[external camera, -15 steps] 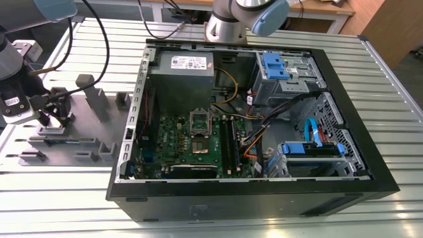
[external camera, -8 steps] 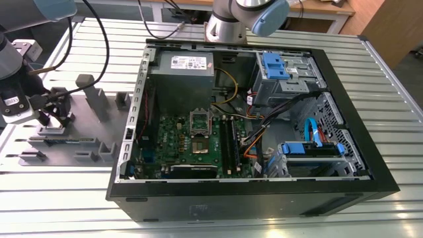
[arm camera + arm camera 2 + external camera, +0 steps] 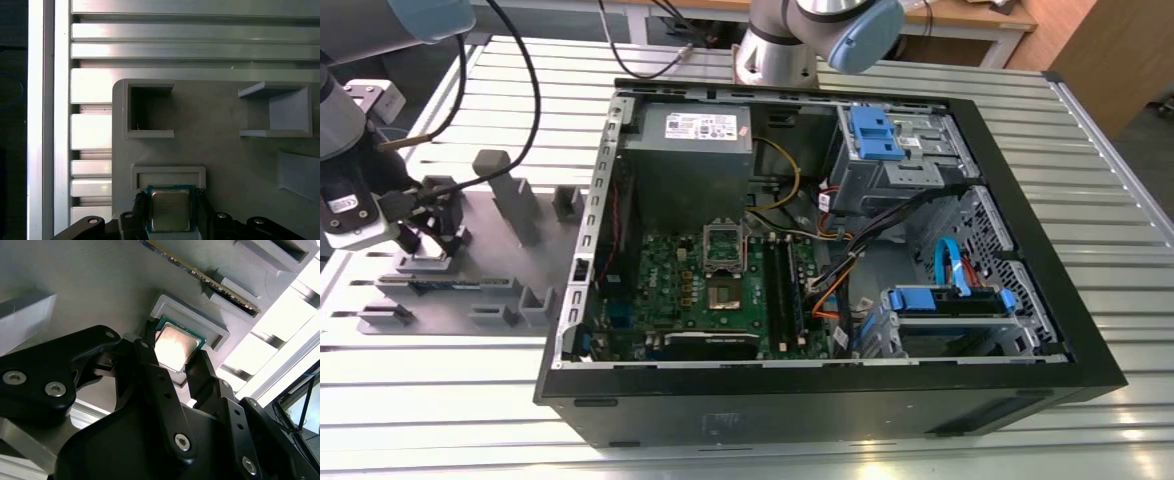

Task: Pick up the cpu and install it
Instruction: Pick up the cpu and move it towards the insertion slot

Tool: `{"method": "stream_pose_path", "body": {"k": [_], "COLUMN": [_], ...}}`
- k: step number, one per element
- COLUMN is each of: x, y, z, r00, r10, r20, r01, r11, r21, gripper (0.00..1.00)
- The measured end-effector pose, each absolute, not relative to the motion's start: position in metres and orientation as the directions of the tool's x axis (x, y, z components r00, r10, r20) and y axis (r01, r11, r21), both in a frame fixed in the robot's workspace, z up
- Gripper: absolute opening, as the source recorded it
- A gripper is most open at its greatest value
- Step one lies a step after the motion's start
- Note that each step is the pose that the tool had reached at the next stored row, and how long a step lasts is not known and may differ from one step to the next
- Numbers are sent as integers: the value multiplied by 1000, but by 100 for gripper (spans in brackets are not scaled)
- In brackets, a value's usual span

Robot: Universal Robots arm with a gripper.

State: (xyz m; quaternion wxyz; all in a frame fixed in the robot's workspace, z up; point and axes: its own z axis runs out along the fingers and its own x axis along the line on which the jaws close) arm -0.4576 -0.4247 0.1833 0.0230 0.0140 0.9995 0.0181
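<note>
The cpu (image 3: 169,210), a small square chip with a silvery top and a thin green edge, sits between my two black fingers (image 3: 141,204) at its lilac-grey holder pocket (image 3: 168,176). In the second wrist view the cpu (image 3: 176,341) looks slightly tilted against the pocket rim (image 3: 212,325), with a finger close by on each side. My gripper (image 3: 172,351) is not yet shut on it. In the exterior view the gripper (image 3: 434,235) hangs over the grey holder plate (image 3: 494,270) at that view's left, outside the computer case. The motherboard socket (image 3: 724,291) lies bare, its dark frame (image 3: 724,243) swung up.
The open black computer case (image 3: 827,385) takes the middle of the slatted metal table (image 3: 440,400), with a grey power-supply box (image 3: 694,130), blue drive bays (image 3: 874,135) and loose cables (image 3: 854,245). Upright holder blocks (image 3: 507,195) and a memory stick (image 3: 200,275) stand on the plate near my gripper.
</note>
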Motion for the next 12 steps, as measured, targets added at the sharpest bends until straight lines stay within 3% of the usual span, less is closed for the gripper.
{"method": "stream_pose_path", "body": {"k": [12], "x": [-457], "y": [-425], "z": [183], "r00": [-999], "r10": [29], "r20": [-44], "r01": [27], "r11": [999], "r21": [37], "gripper": [52]}}
